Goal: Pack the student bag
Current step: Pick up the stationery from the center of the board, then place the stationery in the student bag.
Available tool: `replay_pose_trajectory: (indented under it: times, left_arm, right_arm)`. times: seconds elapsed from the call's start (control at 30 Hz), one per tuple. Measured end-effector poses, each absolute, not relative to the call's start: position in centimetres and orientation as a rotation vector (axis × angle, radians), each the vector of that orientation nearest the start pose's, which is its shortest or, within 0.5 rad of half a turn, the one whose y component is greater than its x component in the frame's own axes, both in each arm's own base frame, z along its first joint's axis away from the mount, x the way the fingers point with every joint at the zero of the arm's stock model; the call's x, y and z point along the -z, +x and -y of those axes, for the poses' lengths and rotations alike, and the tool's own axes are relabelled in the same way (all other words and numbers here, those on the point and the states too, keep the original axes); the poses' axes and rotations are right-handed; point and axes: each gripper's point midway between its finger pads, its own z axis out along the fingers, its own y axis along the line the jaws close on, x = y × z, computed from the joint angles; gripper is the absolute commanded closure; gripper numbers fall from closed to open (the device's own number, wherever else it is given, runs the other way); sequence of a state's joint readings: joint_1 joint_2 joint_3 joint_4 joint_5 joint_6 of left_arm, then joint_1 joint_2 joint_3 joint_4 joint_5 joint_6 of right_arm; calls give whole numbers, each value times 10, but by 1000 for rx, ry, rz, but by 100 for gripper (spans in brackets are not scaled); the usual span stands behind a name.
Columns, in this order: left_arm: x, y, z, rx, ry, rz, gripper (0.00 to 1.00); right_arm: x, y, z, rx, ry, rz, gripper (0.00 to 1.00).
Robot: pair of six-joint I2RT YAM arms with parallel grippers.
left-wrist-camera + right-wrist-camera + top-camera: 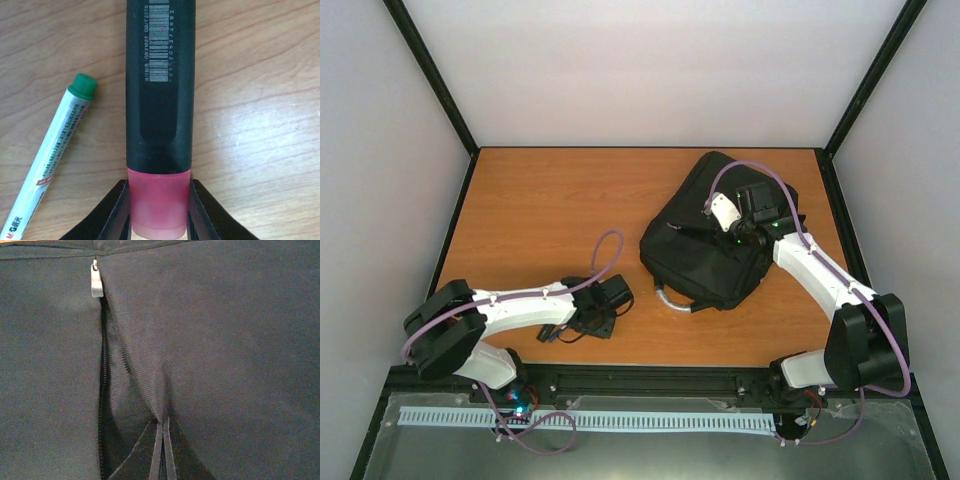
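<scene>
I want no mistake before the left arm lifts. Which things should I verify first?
1. Left fingers touch both sides of the black marker with pink cap: ok.
2. Marker centred between them: ok.
3. White pen with green cap lies apart from marker: ok.
4. Right fingers pinch a fold of the black fabric student bag: ok.
5. Zipper below the metal pull open: ok.
6. Opening wide enough for marker: cannot tell.

We see a wood-grain tabletop, a black highlighter with a barcode and pink cap lying on it, a white pen at its 9 o'clock, apart from it, green cap pointing toward 1 o'clock, white walls around, a white slotted strip at 6 o'clock.
</scene>
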State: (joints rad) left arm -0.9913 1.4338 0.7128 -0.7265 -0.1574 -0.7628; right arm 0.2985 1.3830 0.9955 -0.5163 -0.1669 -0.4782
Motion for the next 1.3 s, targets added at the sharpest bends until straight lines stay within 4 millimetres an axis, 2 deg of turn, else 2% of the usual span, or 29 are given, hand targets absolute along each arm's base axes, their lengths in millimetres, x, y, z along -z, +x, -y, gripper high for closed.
replay_pose_trajectory:
  times: [0.13, 0.27, 0.47, 0.57, 0.67, 0.77, 0.93, 1.1, 1.3]
  left_arm:
    - [-27, 157, 189, -9, 338, -2916, 80]
    - [-54, 172, 213, 94, 345, -2853, 81]
    - [-100, 196, 258, 302, 375, -2728, 81]
    - [-123, 210, 287, 398, 437, -2664, 81]
    - [-137, 226, 320, 454, 498, -2617, 81]
    - [-140, 240, 348, 482, 552, -2596, 81]
    - [-134, 259, 376, 475, 606, -2595, 82]
    - [-122, 272, 390, 469, 643, -2622, 82]
    - [-105, 288, 393, 442, 665, -2660, 82]
  right_arm:
    - [-145, 346, -136, -131, -996, -2250, 97]
    - [-145, 346, -137, -135, -997, -2250, 97]
    - [-145, 346, -137, -136, -997, -2249, 97]
    - [-145, 346, -137, -138, -998, -2249, 97]
    - [-145, 346, -137, -141, -998, -2249, 97]
    - [-145, 345, -137, -143, -998, -2250, 97]
    - [-144, 345, -137, -145, -999, -2251, 97]
    - [-145, 344, -138, -155, -1001, -2248, 97]
    - [-145, 343, -140, -168, -1006, -2247, 97]
